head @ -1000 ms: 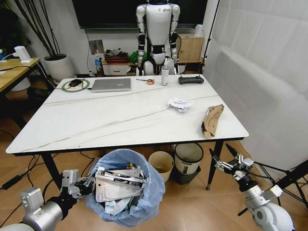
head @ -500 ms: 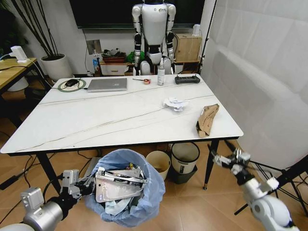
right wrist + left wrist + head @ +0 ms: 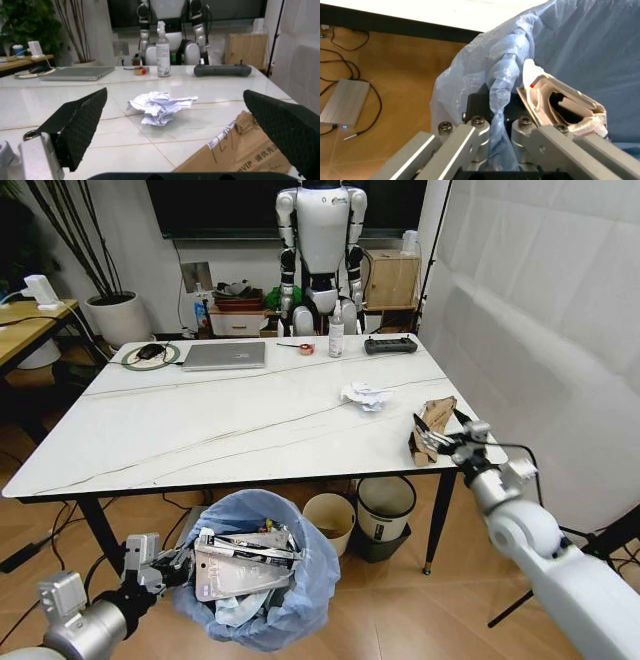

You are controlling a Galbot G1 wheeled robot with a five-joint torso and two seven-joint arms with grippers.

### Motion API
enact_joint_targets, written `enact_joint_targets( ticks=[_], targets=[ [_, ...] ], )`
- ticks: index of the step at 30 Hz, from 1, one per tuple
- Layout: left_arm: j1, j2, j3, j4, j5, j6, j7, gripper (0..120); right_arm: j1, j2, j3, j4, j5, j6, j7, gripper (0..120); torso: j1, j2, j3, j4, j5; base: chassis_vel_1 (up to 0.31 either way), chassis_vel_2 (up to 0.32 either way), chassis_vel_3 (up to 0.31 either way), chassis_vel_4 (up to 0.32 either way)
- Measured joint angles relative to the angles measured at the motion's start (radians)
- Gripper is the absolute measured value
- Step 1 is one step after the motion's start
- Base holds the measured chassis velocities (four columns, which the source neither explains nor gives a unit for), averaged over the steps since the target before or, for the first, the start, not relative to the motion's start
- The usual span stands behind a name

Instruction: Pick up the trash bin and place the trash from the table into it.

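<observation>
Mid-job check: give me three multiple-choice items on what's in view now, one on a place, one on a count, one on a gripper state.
1. Where is the right gripper?
A. over the laptop
B. at the torn cardboard box by the table edge
C. inside the bin

2. How many trash pieces lie on the table?
A. two
B. four
C. none

3. The left gripper is:
A. open in the air
B. resting on the table
C. shut on the trash bin

1 B: its open fingers flank the box.
2 A: the box and the crumpled paper.
3 C: its fingers pinch the blue bag rim.
</observation>
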Motion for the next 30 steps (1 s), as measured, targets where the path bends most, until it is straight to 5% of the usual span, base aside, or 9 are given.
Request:
enact_joint_targets(
  ticks=[10,18,30],
  targets=[
    [-0.002,-0.008,0.000,0.000,0.000,0.003,-0.004,0,0.113,0.012,-0.017,-0.054,0.041,-0.149,-0.025,100,0.000,0.000,0.000,-0.0001,-0.0001,0.000,0.000,0.000,0.000],
    [-0.005,-0.008,0.000,0.002,0.000,0.004,-0.006,0,0.126,0.019,-0.031,0.034,0.089,-0.380,0.213,100,0.000,0.000,0.000,-0.0002,0.0000,0.000,0.000,0.000,0.000],
    [-0.007,-0.004,0.001,0.009,0.000,0.004,-0.006,0,0.085,0.050,-0.056,0.018,0.105,-0.421,0.265,100,0.000,0.000,0.000,-0.0003,0.0000,0.000,0.000,0.000,0.000]
  ],
)
